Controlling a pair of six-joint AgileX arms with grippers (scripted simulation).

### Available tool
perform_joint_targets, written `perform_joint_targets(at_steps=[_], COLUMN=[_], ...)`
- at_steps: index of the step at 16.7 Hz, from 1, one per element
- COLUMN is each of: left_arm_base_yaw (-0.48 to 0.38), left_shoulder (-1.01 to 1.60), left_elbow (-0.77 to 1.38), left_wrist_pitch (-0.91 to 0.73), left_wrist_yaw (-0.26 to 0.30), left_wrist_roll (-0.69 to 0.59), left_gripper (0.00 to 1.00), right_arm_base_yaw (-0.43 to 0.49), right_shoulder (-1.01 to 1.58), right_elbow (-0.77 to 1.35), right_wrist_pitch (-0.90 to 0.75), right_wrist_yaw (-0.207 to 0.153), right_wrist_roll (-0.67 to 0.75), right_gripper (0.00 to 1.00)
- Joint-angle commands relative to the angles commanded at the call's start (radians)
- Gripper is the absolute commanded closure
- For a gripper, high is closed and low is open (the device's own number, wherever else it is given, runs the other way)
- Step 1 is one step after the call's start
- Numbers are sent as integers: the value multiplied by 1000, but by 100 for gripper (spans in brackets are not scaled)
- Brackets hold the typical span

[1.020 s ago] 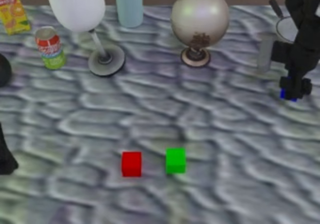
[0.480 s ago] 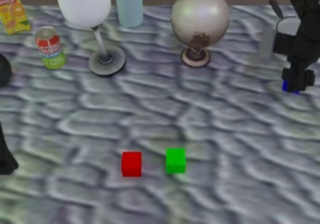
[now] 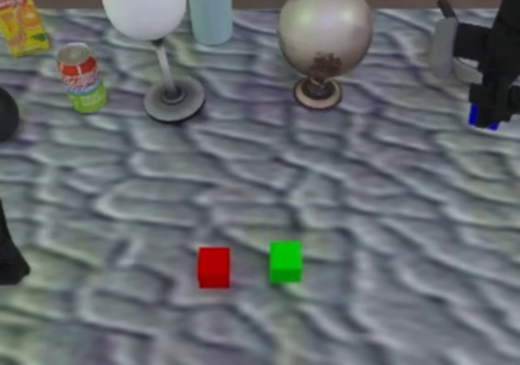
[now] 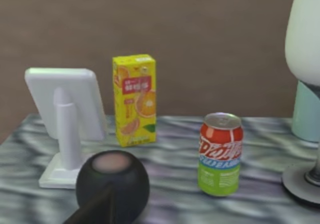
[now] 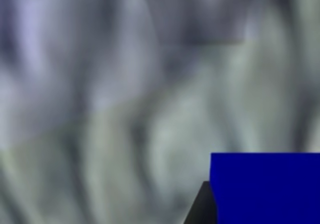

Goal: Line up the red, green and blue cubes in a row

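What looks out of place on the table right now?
Only the blue cube: it sits in the right gripper near the table's far right edge, well apart from the red cube and green cube, which sit side by side near the front.

Can (image 3: 80,77) left of globe (image 3: 325,32)

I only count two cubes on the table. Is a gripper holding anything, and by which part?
The right gripper, at the table's far right, holds the blue cube by its sides. The left arm is parked at the left edge.
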Motion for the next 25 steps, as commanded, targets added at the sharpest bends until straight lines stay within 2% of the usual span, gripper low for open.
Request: perform_joint_targets(at_steps=[2, 5, 8, 13, 15, 17, 22, 25], left_arm_base_yaw=[0, 0, 0, 0, 0, 0, 0, 0], left_shoulder=[0, 0, 0, 0, 0, 0, 0, 0], left_elbow=[0, 0, 0, 0, 0, 0, 0, 0], left_wrist_pitch=[0, 0, 0, 0, 0, 0, 0, 0], left_wrist_yaw=[0, 0, 0, 0, 0, 0, 0, 0], left_wrist_roll=[0, 0, 0, 0, 0, 0, 0, 0], left_gripper=[0, 0, 0, 0, 0, 0, 0, 0], right_arm_base_yaw=[-2, 63, 195, 467, 536, 564, 560, 558], right_shoulder=[1, -59, -168, -372, -431, -456, -452, -433], right_elbow=[-4, -72, -227, -539, -608, -636, -636, -687], right_wrist_pitch=[3, 28, 70, 147, 170, 180, 180, 253], right_wrist_yaw=[0, 0, -1, -5, -5, -5, -6, -4], right_wrist_roll=[2, 32, 89, 191, 219, 231, 232, 236], right_gripper=[100, 100, 100, 100, 100, 100, 100, 100])
